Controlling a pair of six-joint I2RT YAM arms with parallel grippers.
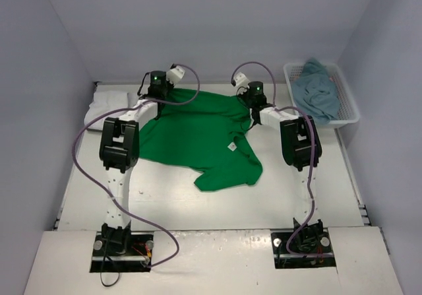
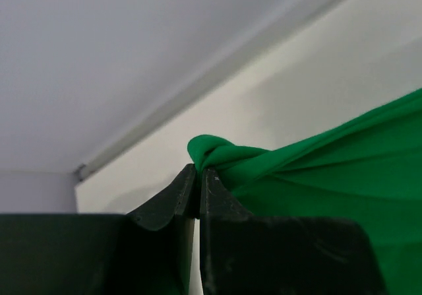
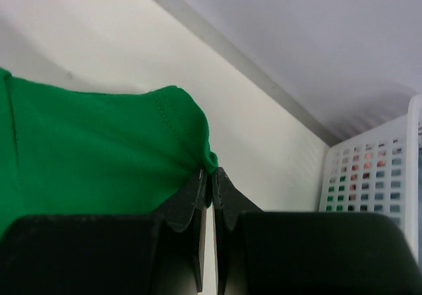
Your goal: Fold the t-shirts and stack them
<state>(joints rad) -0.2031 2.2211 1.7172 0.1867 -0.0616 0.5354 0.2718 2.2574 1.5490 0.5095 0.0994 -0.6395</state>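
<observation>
The white tabletop (image 1: 198,206) has bare room near the bases. The bright green t-shirt (image 1: 198,136) lies spread mid-table, long axis left to right along its far edge; left jaws clench its far left corner, right jaws its far right, near the basket (image 1: 346,119).

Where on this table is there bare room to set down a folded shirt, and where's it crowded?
Widest bare patch: the near strip of table between the green t-shirt and the arm bases. A narrower one lies right of the right arm, nearer than the basket. The far side is crowded: white t-shirt, left gripper and right gripper pinching green cloth.
</observation>
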